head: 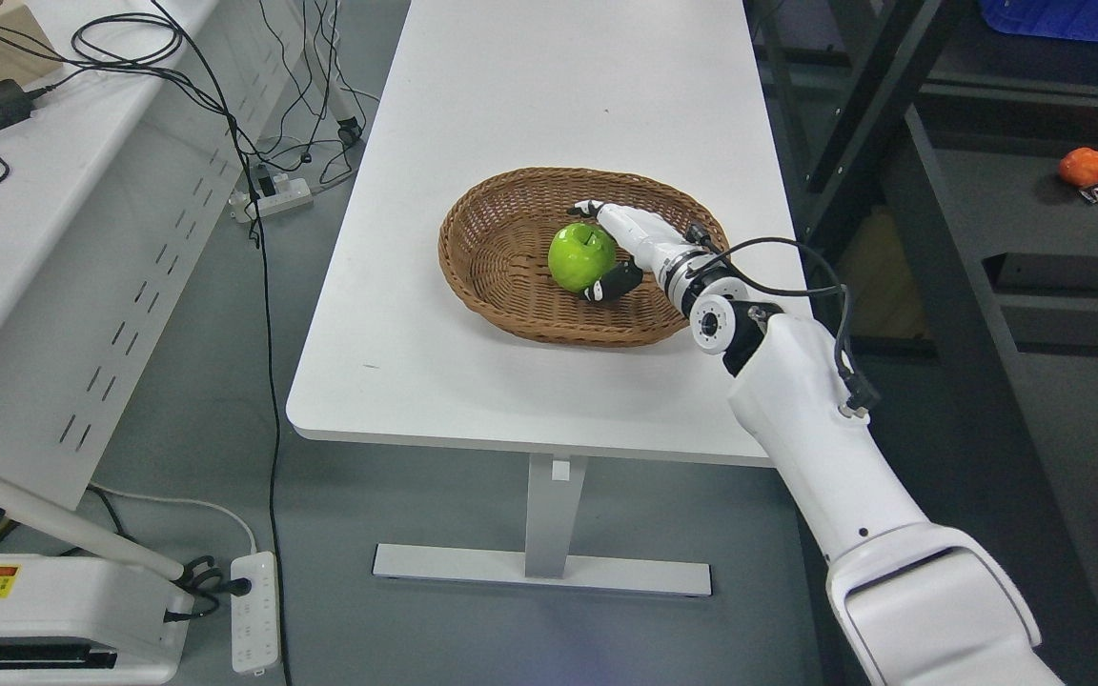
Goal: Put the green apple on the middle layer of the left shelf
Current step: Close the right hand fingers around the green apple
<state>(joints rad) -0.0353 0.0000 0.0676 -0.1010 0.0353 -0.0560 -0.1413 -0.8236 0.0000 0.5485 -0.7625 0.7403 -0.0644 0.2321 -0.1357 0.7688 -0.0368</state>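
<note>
1. Nearest, the right arm [825,457] rises from the lower right corner and crosses the table's [473,381] near right corner.
2. The near strip of table, between its front edge and the basket [511,286], lies bare; so does the stretch to the basket's left.
3. The basket sits about midway across the table, its rim well clear of the right edge.
4. The apple [581,256] rests inside the basket, near its centre.
5. The right hand [618,250] reaches in over the basket's right rim, wrist angled down and leftward. Its fingers [597,209] curve round the apple's far side, the dark thumb [614,283] presses its near side: the hand is grasping the apple.
6. Beyond the basket the tabletop runs clear to the far end.
7. Right of the table, dark shelf frames [844,114] stand close by its edge.
</note>
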